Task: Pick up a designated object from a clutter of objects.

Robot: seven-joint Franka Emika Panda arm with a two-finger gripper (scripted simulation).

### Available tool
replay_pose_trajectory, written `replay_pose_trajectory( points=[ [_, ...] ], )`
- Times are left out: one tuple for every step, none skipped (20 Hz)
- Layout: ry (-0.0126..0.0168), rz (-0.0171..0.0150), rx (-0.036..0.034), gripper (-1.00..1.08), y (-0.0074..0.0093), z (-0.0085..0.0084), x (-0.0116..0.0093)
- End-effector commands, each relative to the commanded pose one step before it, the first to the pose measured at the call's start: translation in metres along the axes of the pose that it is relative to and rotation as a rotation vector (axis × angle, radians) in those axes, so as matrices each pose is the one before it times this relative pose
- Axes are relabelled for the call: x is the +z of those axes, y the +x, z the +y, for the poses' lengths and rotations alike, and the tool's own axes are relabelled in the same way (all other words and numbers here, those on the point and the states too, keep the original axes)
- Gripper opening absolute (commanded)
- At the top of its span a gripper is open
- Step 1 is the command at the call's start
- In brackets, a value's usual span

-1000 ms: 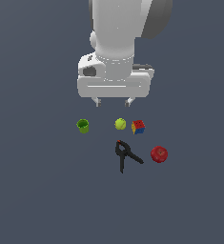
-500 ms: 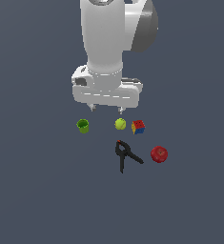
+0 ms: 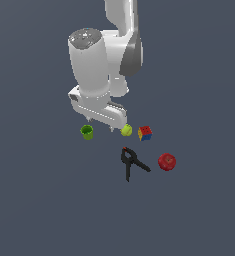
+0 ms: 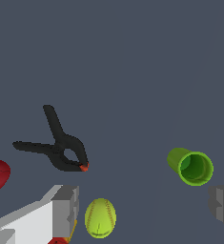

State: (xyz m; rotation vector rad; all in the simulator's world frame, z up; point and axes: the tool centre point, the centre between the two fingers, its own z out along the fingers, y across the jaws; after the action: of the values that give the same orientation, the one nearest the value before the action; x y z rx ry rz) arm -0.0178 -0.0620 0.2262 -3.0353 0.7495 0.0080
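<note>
Wrist view: end effector [image 4: 142, 209] spread wide, empty; cup [image 4: 191, 166] nearer one finger, ball [image 4: 100, 218] nearer the other — needs centring over cup.

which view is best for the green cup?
Wrist view: the green cup is large there, with its open mouth and hollow inside visible, unblocked. The exterior view shows it small, just below the gripper, with little detail.

Just a plain dark grey-blue ground [image 3: 39, 210], flat and matte. Lies beneath the pincer [image 3: 102, 125] and spreads out on every side of it. Even in tone throughout.
</note>
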Motion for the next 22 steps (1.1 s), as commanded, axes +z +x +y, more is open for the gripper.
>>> replay_pose_trajectory(
  points=[
    [0.00306, -0.00044, 0.09793, 1.0, -0.00062, 0.01489, 0.01757],
    [0.00085, -0.00018, 0.03865, 1.0, 0.00003, 0.00605, 0.0068],
    [0.00069, -0.0001, 0.03872, 1.0, 0.00011, 0.00613, 0.00672],
    [0.00053, -0.00001, 0.03878, 1.0, 0.00018, 0.0062, 0.00664],
    [0.00037, 0.00009, 0.03885, 1.0, 0.00027, 0.00628, 0.00655],
    [0.00022, 0.00019, 0.03891, 1.0, 0.00036, 0.00635, 0.00646],
    [0.00008, 0.00031, 0.03896, 1.0, 0.00045, 0.00641, 0.00637],
    [-0.00007, 0.00043, 0.03901, 1.0, 0.00055, 0.00648, 0.00628],
    [-0.00021, 0.00056, 0.03906, 1.0, 0.00066, 0.00655, 0.00618],
    [-0.00034, 0.0007, 0.0391, 1.0, 0.00076, 0.00661, 0.00609],
    [-0.00046, 0.00084, 0.03863, 1.0, 0.00087, 0.00658, 0.00592],
    [-0.00055, 0.00093, 0.03678, 1.0, 0.00093, 0.00631, 0.00554],
    [-0.00061, 0.00101, 0.03482, 1.0, 0.00099, 0.00601, 0.00516],
    [-0.00066, 0.00108, 0.03285, 1.0, 0.00103, 0.0057, 0.00479],
    [-0.00069, 0.00112, 0.03088, 1.0, 0.00105, 0.00538, 0.00444],
    [-0.0007, 0.00115, 0.02891, 1.0, 0.00107, 0.00506, 0.0041],
    [-0.0007, 0.00116, 0.02691, 1.0, 0.00106, 0.00472, 0.00376],
    [-0.00068, 0.00115, 0.02493, 1.0, 0.00105, 0.00439, 0.00344],
    [-0.00066, 0.00113, 0.02294, 1.0, 0.00102, 0.00405, 0.00313],
    [-0.00062, 0.00109, 0.02094, 1.0, 0.00097, 0.0037, 0.00283],
    [-0.00058, 0.00103, 0.01895, 1.0, 0.00092, 0.00336, 0.00253],
    [-0.00054, 0.00096, 0.01695, 1.0, 0.00085, 0.00301, 0.00224]
  ],
)
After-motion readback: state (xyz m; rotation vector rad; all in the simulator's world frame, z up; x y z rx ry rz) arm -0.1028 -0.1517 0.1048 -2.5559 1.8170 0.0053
